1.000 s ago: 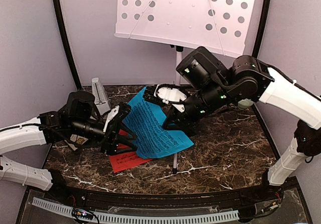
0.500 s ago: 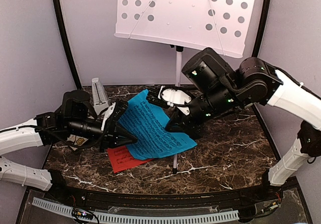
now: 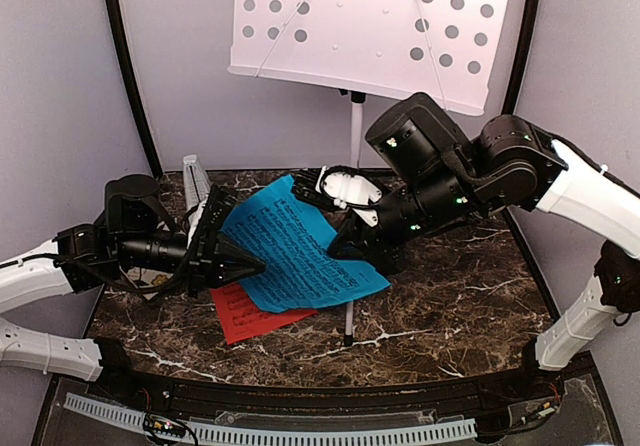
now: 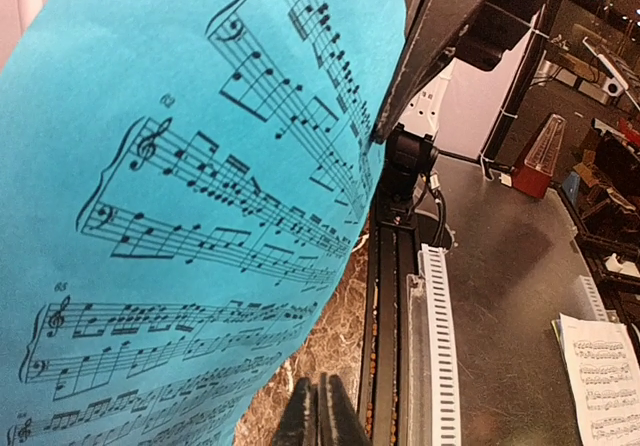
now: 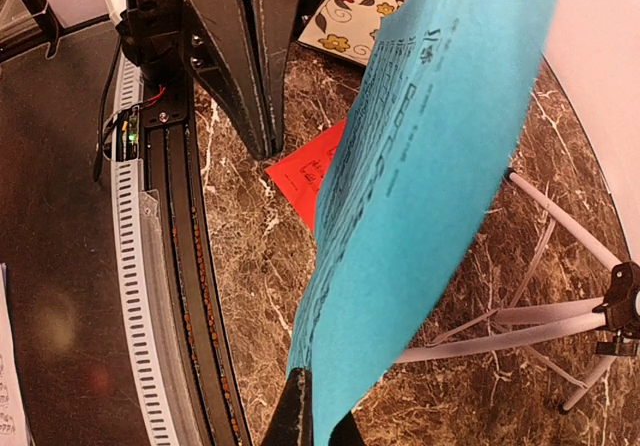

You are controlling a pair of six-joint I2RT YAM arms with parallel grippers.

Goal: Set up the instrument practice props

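Observation:
My right gripper is shut on one edge of the blue music sheet, which hangs curved above the marble table. The left gripper is shut with nothing between its fingers, its tips beside the sheet's left edge. A red-orange sheet lies flat under the blue one. The white perforated music stand rises behind on its pole, with its tripod legs on the table. The pale grey metronome stands at the back left, partly hidden by the left arm.
A floral coaster lies on the table behind the left gripper. The black front rail and a white slotted channel run along the near table edge. Grey walls close in both sides and the back.
The left gripper has gone from open to shut and drawn back to the left. The right arm has shifted slightly, still holding the blue sheet.

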